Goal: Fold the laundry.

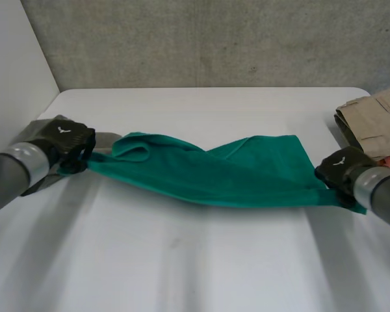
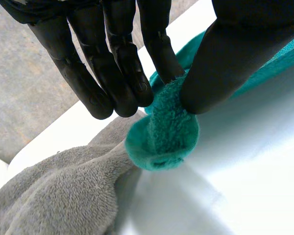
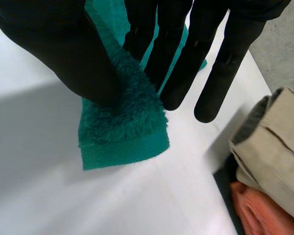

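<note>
A green towel (image 1: 227, 175) stretches rumpled from left to right across the middle of the white table (image 1: 195, 266), held at both ends by 2 black hands. This looks like the spreading step before any fold, and the next move likely calls for drawing the ends apart and laying the cloth flat. With both arms low, the left hand (image 1: 68, 140) pinches the towel's bunched left end between thumb and fingertip beside a grey towel (image 2: 54, 196), while the right hand (image 1: 341, 168) pinches the right corner between thumb and straight fingers near a folded beige garment (image 1: 377, 120).
</note>
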Robot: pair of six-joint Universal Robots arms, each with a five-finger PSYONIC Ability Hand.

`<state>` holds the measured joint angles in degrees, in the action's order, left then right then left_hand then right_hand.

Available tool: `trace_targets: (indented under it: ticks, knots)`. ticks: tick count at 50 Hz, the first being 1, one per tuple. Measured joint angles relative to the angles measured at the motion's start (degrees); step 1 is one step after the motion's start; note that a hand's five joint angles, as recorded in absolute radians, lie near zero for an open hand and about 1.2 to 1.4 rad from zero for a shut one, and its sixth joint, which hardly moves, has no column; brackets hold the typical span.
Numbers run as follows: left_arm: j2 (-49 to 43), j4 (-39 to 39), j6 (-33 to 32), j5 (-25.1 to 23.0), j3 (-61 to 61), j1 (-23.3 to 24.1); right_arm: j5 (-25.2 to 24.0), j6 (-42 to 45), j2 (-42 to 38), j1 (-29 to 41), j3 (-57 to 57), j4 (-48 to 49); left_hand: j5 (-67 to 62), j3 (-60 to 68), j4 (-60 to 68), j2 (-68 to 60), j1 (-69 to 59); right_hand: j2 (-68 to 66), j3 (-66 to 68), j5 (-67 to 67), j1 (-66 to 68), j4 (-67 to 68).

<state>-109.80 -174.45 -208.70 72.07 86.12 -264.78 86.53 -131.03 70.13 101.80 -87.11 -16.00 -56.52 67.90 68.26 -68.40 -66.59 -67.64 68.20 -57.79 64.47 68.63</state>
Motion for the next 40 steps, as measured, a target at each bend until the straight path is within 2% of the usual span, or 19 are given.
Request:
trace_targets:
  ticks: [4, 9, 14, 19, 22, 25, 29, 30, 35, 40]
  knots:
    - [8.5, 4.7, 1.9, -1.1, 5.3, -0.7, 0.3, 4.3, 5.1, -1.5, 1.1, -9.5, 0.0, 0.0, 0.0, 0.0, 0.0, 0.0, 0.0, 0.0, 0.0, 0.0]
    - [12.9, 11.9, 1.1, -2.2, 8.8, -0.6, 0.3, 9.8, 8.0, -3.0, 2.9, -20.8, 0.0, 0.0, 0.0, 0.0, 0.0, 0.0, 0.0, -0.2, 0.0, 0.0]
    - [8.5, 16.2, -2.2, -1.2, 7.1, 0.6, 0.9, 12.0, 4.6, -2.3, 5.7, -24.5, 0.0, 0.0, 0.0, 0.0, 0.0, 0.0, 0.0, -0.2, 0.0, 0.0]
    - [-2.0, 17.2, -4.5, 2.6, -3.2, 2.6, 3.2, 11.3, -3.4, -0.5, 13.0, -23.2, 0.0, 0.1, 0.2, -0.1, 0.0, 0.0, 0.0, -0.2, 0.0, 0.0]
    - [-7.4, 15.6, -2.6, 4.7, -13.8, 3.9, 5.2, 8.4, -7.4, 0.5, 20.9, -19.3, 0.0, 0.2, 0.2, -0.1, 0.0, 0.0, 0.1, -0.2, 0.0, 0.0]
    - [-10.2, 11.8, 2.0, 5.7, -24.9, 4.8, 6.7, 3.3, -9.0, 1.2, 29.6, -13.4, 0.0, 0.2, 0.2, -0.1, 0.0, 0.0, 0.1, -0.2, 0.0, 0.0]
    - [-10.7, 2.7, 9.9, 7.0, -35.9, 5.4, 7.3, -4.7, -8.6, 1.7, 38.3, -3.5, 0.0, 0.2, 0.2, -0.1, 0.0, 0.0, 0.1, -0.2, 0.0, 0.0]
    - [-10.3, -2.1, 13.2, 7.9, -39.3, 5.5, 7.1, -8.4, -7.9, 1.9, 41.0, 2.1, 0.0, 0.2, 0.2, -0.1, 0.0, 0.0, 0.1, -0.2, 0.0, 0.0]
    - [-8.5, -16.5, 20.5, 10.7, -45.0, 5.6, 5.6, -16.7, -5.2, 2.3, 44.1, 19.0, 0.0, 0.2, 0.2, -0.1, 0.0, 0.0, 0.1, -0.4, 0.0, 0.1]
    - [-7.8, -19.4, 21.1, 11.4, -44.4, 5.6, 3.8, -18.6, -4.6, 2.6, 43.0, 25.9, 0.0, 0.2, 0.2, -0.1, 0.0, 0.0, 0.1, -0.5, 0.0, 0.1]
